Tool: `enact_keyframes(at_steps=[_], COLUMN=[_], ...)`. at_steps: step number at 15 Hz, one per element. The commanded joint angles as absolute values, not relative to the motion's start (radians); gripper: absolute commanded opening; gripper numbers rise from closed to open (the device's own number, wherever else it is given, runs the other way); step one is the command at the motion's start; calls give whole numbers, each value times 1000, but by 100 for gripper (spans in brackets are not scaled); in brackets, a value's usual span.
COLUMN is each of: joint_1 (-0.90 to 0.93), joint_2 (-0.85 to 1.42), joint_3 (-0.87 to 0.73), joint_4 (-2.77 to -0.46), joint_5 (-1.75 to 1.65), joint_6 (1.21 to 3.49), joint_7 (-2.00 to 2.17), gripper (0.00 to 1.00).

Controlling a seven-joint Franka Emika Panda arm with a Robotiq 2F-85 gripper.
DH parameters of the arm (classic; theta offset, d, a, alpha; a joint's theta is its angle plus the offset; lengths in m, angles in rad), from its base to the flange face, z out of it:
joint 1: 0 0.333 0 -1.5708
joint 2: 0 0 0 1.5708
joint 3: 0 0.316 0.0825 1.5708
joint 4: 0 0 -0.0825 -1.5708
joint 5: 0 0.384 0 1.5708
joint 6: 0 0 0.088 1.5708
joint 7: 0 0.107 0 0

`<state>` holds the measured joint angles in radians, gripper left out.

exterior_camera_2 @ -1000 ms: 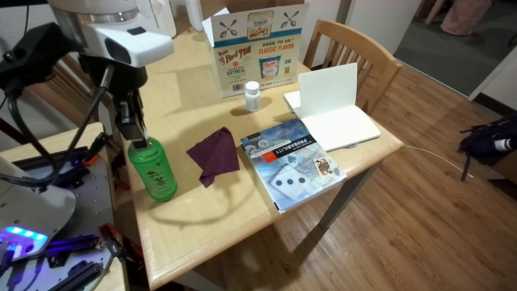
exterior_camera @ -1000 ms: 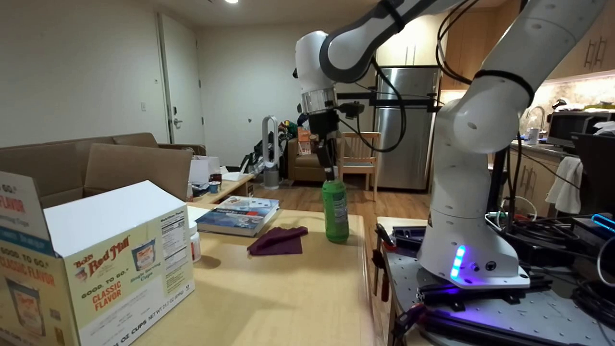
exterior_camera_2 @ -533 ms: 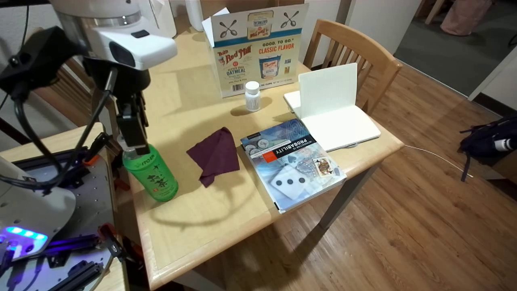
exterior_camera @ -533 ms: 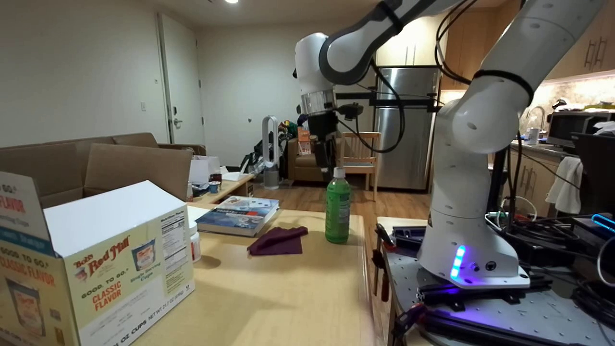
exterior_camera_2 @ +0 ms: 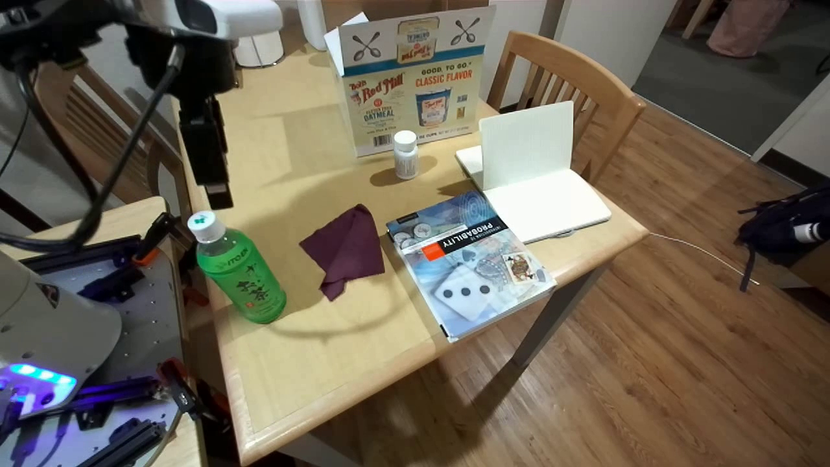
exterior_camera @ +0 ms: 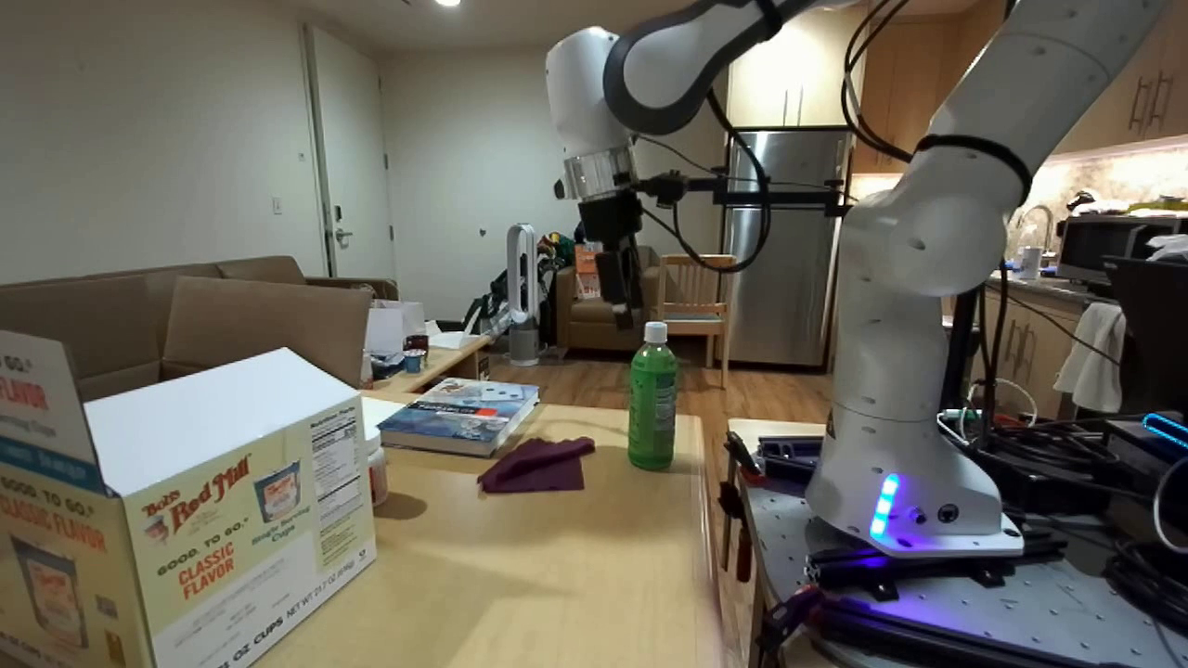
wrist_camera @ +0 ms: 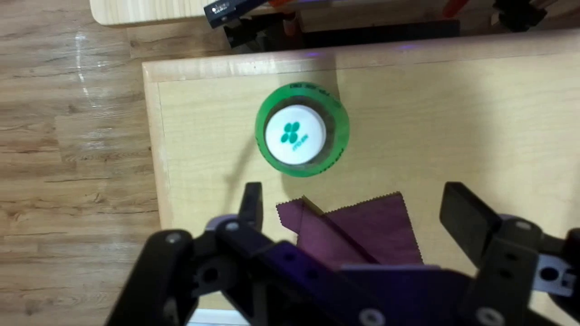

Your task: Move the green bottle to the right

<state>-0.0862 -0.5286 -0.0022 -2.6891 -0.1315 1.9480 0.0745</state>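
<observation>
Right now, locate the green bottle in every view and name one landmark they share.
In an exterior view: green bottle, just right of centre.
In an exterior view: green bottle, well left of centre.
Wrist view: green bottle, seen top-down, just above centre.
Shared landmark: purple cloth, close by in all three.

Purple cloth [exterior_camera_2: 347,253] — book [exterior_camera_2: 470,259] just beside.

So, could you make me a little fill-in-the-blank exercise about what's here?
The green bottle has a cap coloured mostly ____.
In the wrist view, the gripper is ____, not shut.
The book has the big title word ____.
The oatmeal box reads Bob's Red ____.
Missing words: white; open; Probability; Mill.
</observation>
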Motion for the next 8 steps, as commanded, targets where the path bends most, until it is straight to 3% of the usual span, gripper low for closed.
enact_keyframes(at_steps=[1, 8], joint_1=[-50, -29], joint_2=[-480, -511], joint_3=[45, 31], joint_4=[-2547, -2550], joint_5=[-108, -97], joint_6=[1780, 1787], joint_7=[130, 108], gripper=[100, 100])
